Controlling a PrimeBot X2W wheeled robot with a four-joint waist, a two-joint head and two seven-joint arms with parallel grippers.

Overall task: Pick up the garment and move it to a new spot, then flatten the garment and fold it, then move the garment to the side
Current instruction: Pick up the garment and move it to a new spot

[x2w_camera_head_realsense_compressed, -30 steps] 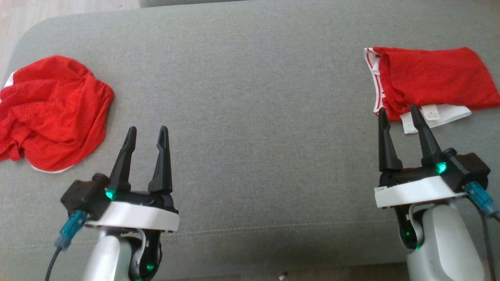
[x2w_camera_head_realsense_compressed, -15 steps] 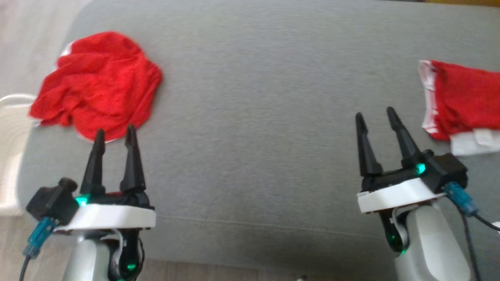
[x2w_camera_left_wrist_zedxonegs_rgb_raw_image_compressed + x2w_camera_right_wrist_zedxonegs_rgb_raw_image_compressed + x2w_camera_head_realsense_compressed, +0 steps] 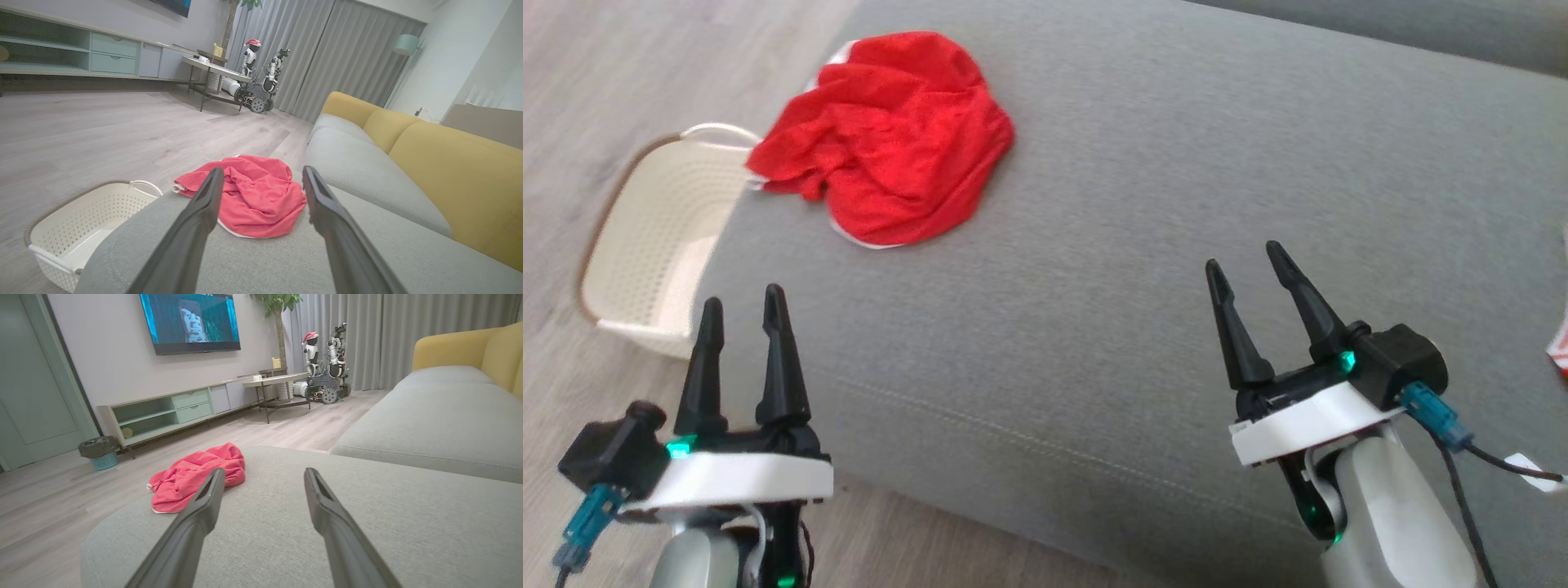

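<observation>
A crumpled red garment (image 3: 890, 139) with a white trim lies on the grey sofa cushion (image 3: 1176, 163), near its left end. My left gripper (image 3: 742, 296) is open and holds nothing; it hangs over the cushion's front left corner, short of the garment. The left wrist view has the garment (image 3: 253, 196) straight ahead beyond the left gripper (image 3: 262, 170). My right gripper (image 3: 1243, 256) is open and empty above the cushion's middle, well to the right of the garment. The right wrist view places the garment (image 3: 196, 475) ahead and to the left of the right gripper (image 3: 264, 471).
A white perforated basket (image 3: 637, 245) stands on the wood floor beside the sofa's left end, also in the left wrist view (image 3: 81, 212). A sliver of another red and white garment (image 3: 1560, 351) shows at the right edge. Yellow backrests (image 3: 449, 163) rise behind the seat.
The head camera has swung left: the crumpled garment now sits at the upper left, left of centre, the basket has come into view and the folded garment has slid almost off the right edge. Both grippers stay open.
</observation>
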